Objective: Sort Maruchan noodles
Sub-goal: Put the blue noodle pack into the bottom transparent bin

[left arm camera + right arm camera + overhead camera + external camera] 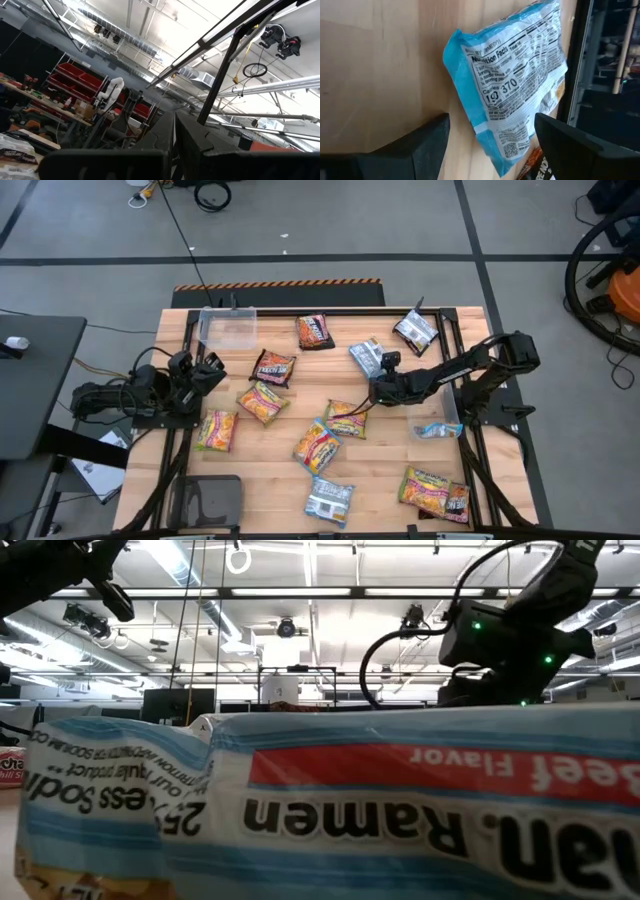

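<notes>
Blue-silver noodle packet (512, 80) lying flat, right gripper (490, 145) wide open above it

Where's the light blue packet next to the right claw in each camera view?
High: blue packet centre-right, beside the right claw.
Low: not visible; a nearer packet blocks the view.
Left wrist: not in it.
Right wrist: blue packet centre, ahead of the open claw.
Landmark: the right claw.

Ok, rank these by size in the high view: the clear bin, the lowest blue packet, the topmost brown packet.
1. Clear bin: plainly the largest.
2 and 3. Blue packet and brown packet: these look about alike. The blue one may be a shade bigger, but crinkle and tilt make that unsure, so I won't rank them.
</notes>
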Robot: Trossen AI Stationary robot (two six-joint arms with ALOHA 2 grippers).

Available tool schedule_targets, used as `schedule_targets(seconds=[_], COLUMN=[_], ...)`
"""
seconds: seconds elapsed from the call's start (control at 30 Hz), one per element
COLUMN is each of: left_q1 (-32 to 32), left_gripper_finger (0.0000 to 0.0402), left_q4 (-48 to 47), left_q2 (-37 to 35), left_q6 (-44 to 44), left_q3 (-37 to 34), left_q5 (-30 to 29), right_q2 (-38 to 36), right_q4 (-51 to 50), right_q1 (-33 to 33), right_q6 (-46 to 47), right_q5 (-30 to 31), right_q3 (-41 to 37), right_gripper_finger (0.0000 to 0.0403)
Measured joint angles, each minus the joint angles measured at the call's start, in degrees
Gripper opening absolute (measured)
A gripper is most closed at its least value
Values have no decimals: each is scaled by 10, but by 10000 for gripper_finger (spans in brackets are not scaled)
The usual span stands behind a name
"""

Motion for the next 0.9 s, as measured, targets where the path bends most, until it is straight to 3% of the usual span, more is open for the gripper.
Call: schedule_targets(seconds=[0.2,0.4,0.7,0.9], left_q1=[0,0,0,0], left_gripper_finger=[25,25,25,25], left_q4=[0,0,0,0], left_q2=[0,0,0,0], left_q6=[0,0,0,0], left_q3=[0,0,0,0], left_q5=[0,0,0,0], right_q2=[0,1,1,-8], right_q4=[64,93,92,-10], right_q1=[-5,-24,-34,-36], right_q6=[-7,-7,12,37], right_q5=[0,-13,-65,-91], right_q3=[-17,-23,1,112], right_gripper_finger=[266,203,15,7])
